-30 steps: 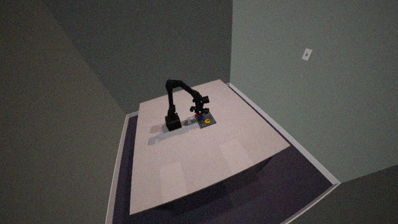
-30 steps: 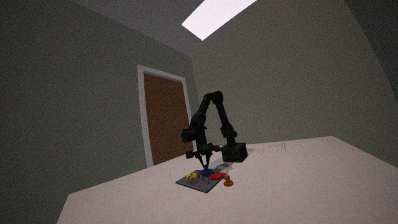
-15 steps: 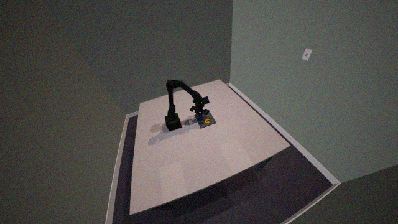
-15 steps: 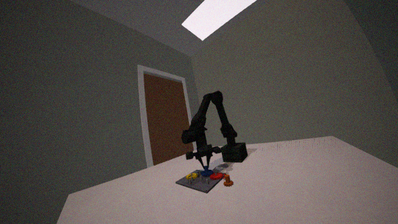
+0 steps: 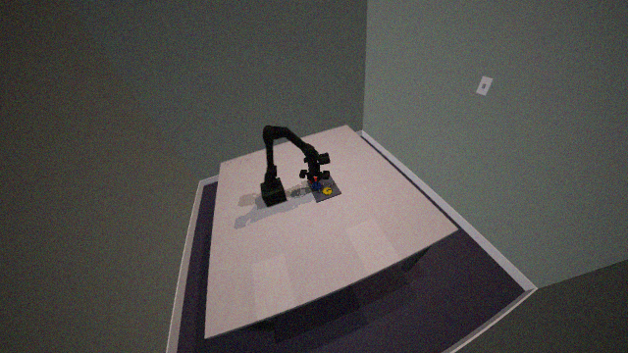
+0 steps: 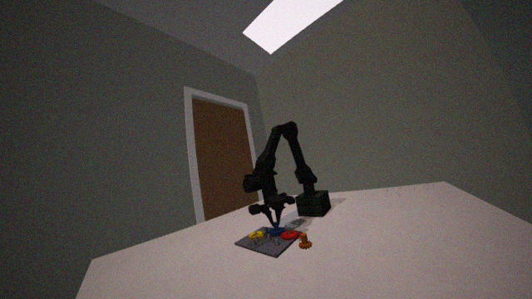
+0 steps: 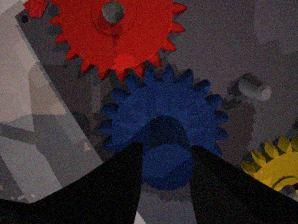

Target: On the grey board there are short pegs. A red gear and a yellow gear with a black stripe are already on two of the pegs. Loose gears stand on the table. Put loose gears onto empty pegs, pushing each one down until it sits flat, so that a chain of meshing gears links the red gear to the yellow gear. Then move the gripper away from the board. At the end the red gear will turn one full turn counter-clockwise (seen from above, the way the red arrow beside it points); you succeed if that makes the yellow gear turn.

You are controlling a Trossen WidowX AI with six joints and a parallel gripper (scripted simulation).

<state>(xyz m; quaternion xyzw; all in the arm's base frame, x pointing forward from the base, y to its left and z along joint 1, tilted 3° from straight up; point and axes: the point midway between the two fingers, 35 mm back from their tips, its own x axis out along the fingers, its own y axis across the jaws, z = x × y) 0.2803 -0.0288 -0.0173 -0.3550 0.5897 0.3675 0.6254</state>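
Observation:
My gripper (image 7: 166,153) (image 6: 276,225) is shut on the round handle of the blue gear (image 7: 167,100) (image 6: 275,232). The blue gear is low over or on the grey board (image 6: 270,251) (image 7: 215,45); whether it sits flat is hidden. In the wrist view its upper teeth are at the teeth of the red gear (image 7: 145,40) (image 6: 289,235). The yellow gear (image 7: 280,170) (image 6: 253,235) (image 5: 327,191) is at the lower right of the wrist view, with a gap between it and the blue gear. An orange gear (image 6: 305,245) with a handle stands on the table beside the board.
A bare peg (image 7: 256,89) stands to the right of the blue gear in the wrist view. More bare pegs stand near the board's front in the exterior view. Part of the red arrow (image 7: 36,7) shows at the wrist view's upper left. The table (image 5: 294,230) surrounds the board.

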